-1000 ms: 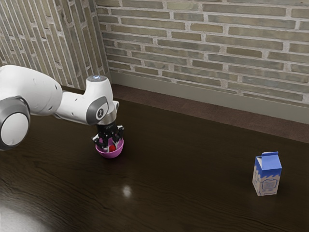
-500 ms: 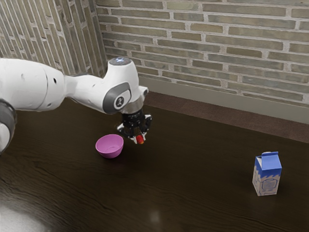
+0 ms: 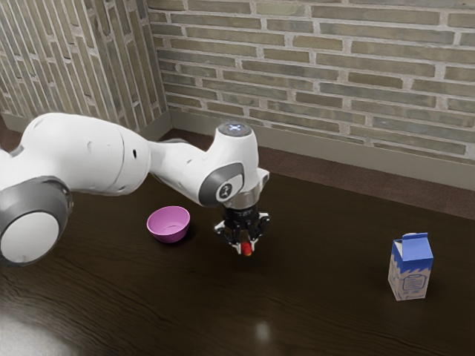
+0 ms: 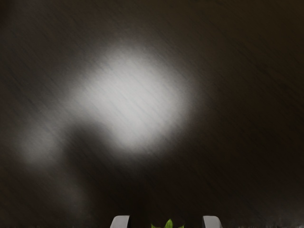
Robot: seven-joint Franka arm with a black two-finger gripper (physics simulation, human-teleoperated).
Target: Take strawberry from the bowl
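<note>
Strawberry (image 3: 247, 250), pinched between the pincer's (image 3: 246, 246) fingers, has moved farther from the pink bowl (image 3: 169, 233), out over the tabletop (image 3: 319, 297). Removal looks achieved; gentle set-down probably next.

The white arm (image 3: 89, 154) is reaching in from the exterior view's left, its gripper (image 3: 247, 245) gripping the red strawberry (image 3: 247, 251). The pink bowl (image 3: 169, 233) is sitting left of them on the dark table (image 3: 319, 311); a carton (image 3: 410, 276) is standing upright at the exterior view's right. A brick wall (image 3: 319, 67) is rising on the far side.
</note>
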